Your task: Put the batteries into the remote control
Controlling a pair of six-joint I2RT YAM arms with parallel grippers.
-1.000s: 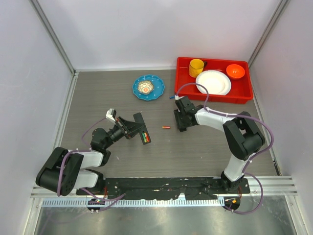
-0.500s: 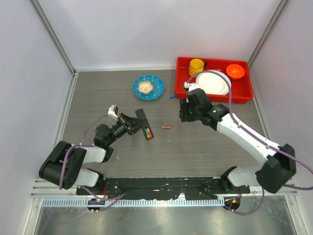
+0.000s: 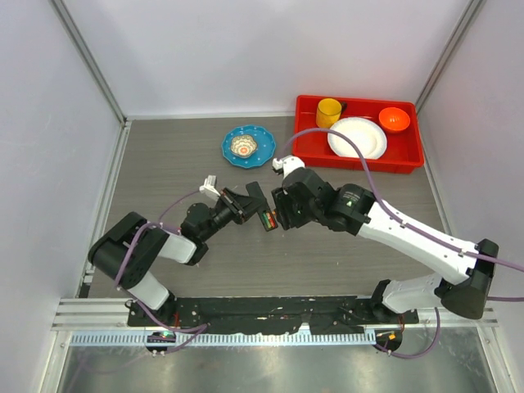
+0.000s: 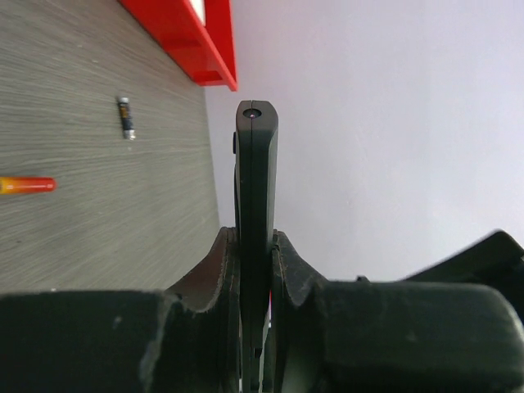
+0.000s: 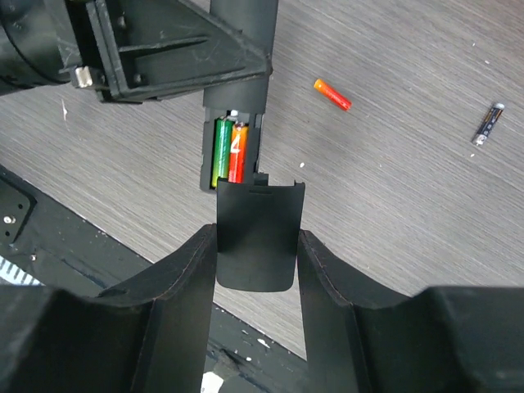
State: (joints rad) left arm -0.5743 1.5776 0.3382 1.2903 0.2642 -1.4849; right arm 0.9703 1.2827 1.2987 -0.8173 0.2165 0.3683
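Two batteries in, lid still off

L gripper (image 4: 255, 254) is pinched tight on the remote control (image 4: 256, 172), held on its thin edge btwn the fingers. Two batteries (image 5: 229, 151) are seen side by side in its open slot. Next, a small black lid (image 5: 260, 205) is squeezed in the R gripper (image 5: 255, 236), right at the slot's end. An orange battery (image 5: 332, 94) and a dark battery (image 5: 487, 124) are left lying apart on the table (image 5: 393, 205).

L gripper (image 3: 245, 202) clamping remote control (image 3: 260, 203), R gripper (image 3: 281, 215) at its end
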